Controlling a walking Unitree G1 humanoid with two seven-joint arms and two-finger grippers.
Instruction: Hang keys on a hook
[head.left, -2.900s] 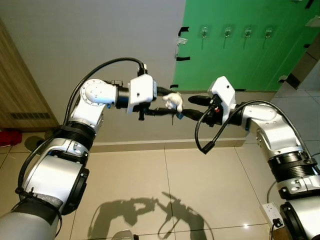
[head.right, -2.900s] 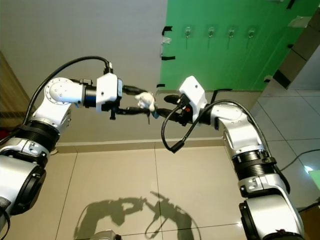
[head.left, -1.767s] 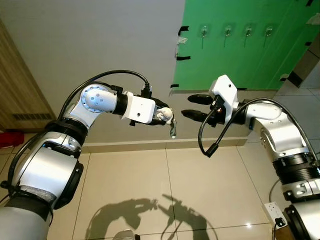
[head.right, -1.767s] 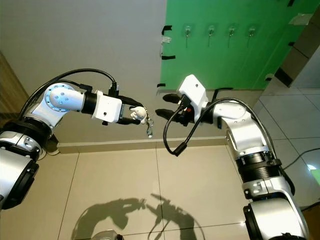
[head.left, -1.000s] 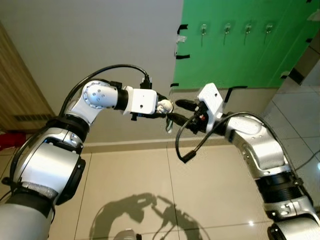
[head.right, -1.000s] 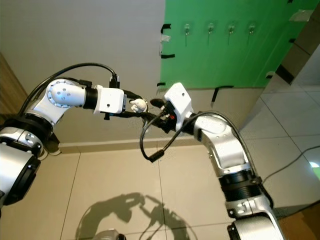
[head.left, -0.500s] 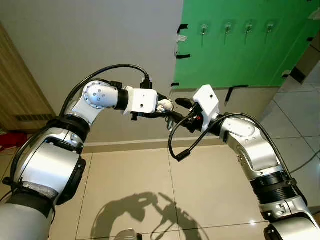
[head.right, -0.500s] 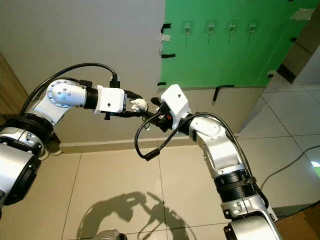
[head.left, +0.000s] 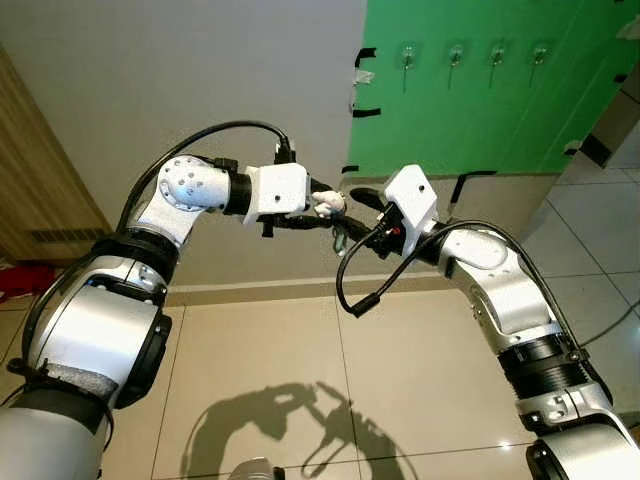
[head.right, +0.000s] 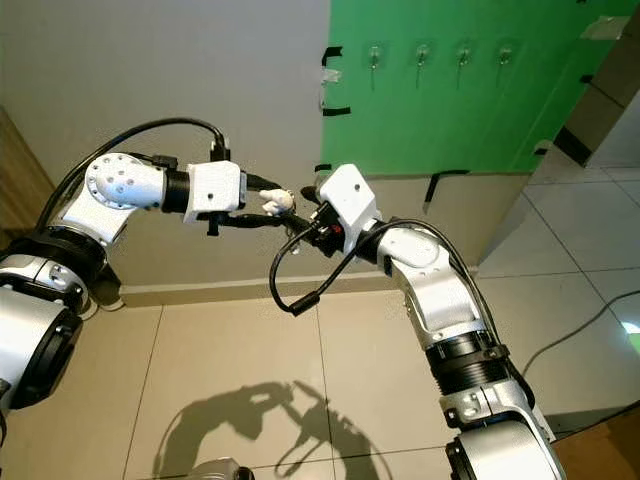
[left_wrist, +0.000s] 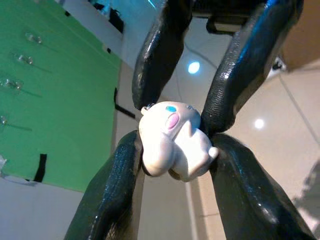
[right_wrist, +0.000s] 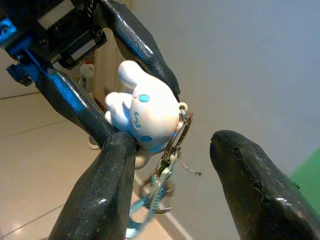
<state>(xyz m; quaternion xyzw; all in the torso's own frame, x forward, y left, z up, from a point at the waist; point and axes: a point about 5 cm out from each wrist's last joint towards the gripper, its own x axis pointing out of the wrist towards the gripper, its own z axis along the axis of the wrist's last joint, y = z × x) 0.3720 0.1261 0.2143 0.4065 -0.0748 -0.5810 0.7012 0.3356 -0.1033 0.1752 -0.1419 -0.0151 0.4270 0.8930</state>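
- Here, the keys (head.left: 340, 232) hung in mid-air in front of the grey wall (head.left: 180, 90), just left of the green panel (head.left: 470, 110), below a white plush charm (head.left: 327, 203).
- The left gripper (head.left: 325, 210) was closed on the white plush charm, its black fingers (left_wrist: 120, 190) pressed against both sides of it in the left wrist view.
- The right gripper (head.left: 352, 215) met the left gripper at the charm, and its fingers stood spread wide, one finger (right_wrist: 107, 185) touching the underside of the charm and the other (right_wrist: 250, 185) apart from it.
- In the right wrist view, a metal ring (right_wrist: 177, 132) hung at the side of the charm, with a short chain and a blue clip (right_wrist: 145, 210) dangling beneath.
- A row of four hooks (head.left: 470, 55) sat high on the green panel, well apart from the keys and above them to the right.
- The shadows of both arms fell on the tiled floor (head.left: 420, 380) below the keys.
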